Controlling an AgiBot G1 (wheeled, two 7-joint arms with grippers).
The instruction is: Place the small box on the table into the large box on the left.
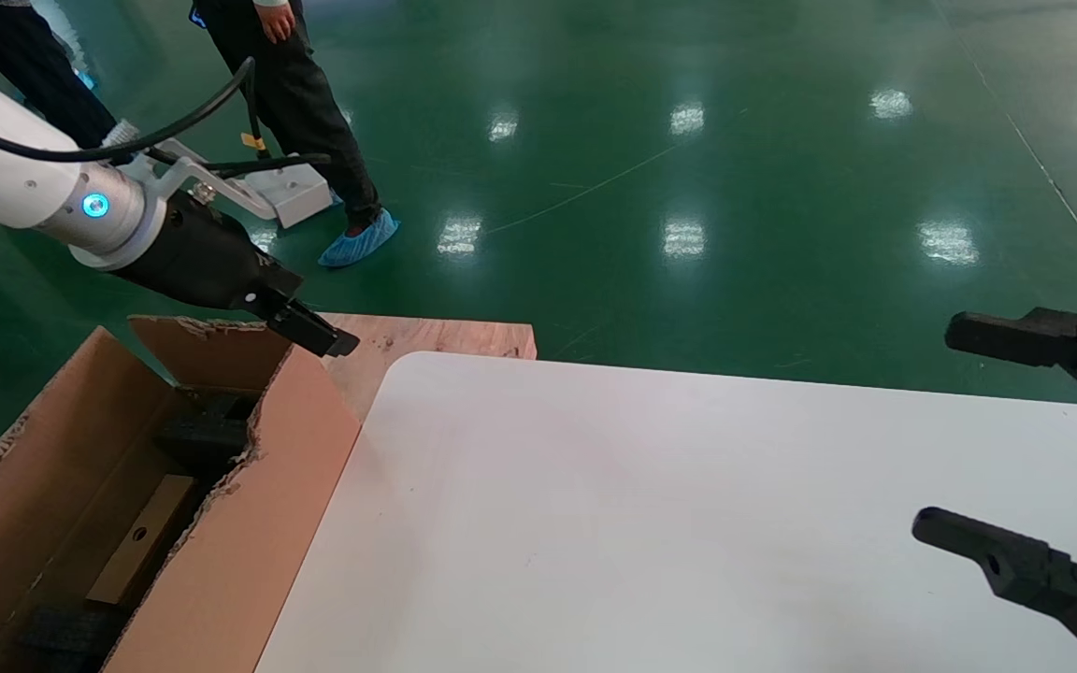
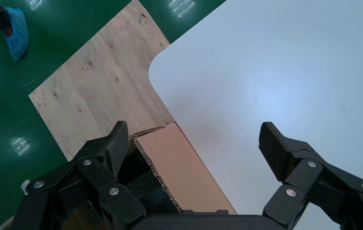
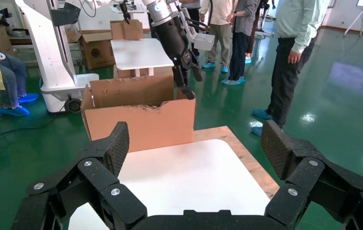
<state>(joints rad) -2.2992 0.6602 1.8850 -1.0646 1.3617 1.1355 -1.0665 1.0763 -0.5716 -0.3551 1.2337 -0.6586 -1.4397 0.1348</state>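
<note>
Both hands open; small box (image 1: 141,539) inside large box (image 1: 258,523).

I am finding no text, label, brand, number or sign that I can read in any of my views. The large box (image 1: 249,523) is showing me only plain brown cardboard on its flaps and walls. The small box (image 1: 141,537) lying inside it is showing a round hole and no lettering I can make out. The table (image 1: 688,523) is presenting a bare white top with no markings.
</note>
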